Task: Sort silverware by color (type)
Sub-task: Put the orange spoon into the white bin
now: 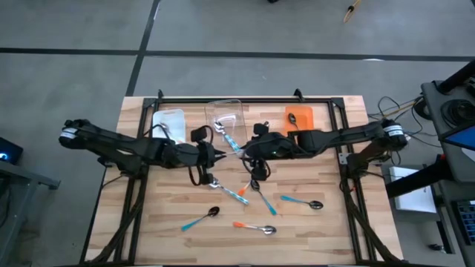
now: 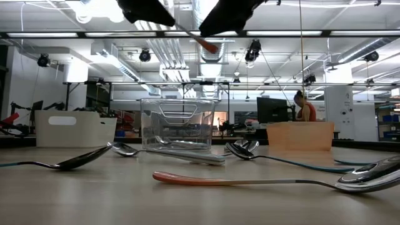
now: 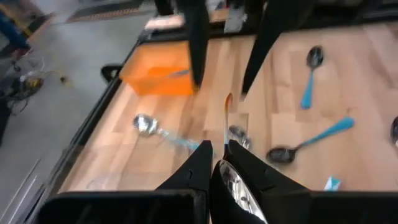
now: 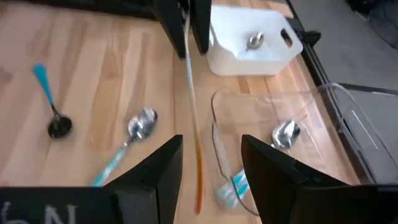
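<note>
My left gripper hangs above the table's middle, shut on a silver spoon with an orange-tipped handle. The handle reaches across toward my right gripper, which faces it. The right gripper is open and its fingers stand on either side of the handle's free end without touching it. Both grippers meet in front of the clear bin. More silverware lies flat on the wood, such as a teal-handled spoon and an orange-handled one. My left gripper pinches the spoon at its bowl end between the two fingers. The spoon runs along the fingers, its handle sticking out past the tips. It is lifted clear of the table, and its orange end points at the right gripper.
Three bins stand along the far edge: a white one with a spoon inside, the clear one holding a light-blue-handled spoon, and an orange one. Several spoons lie scattered on the near half. A black frame borders the table.
</note>
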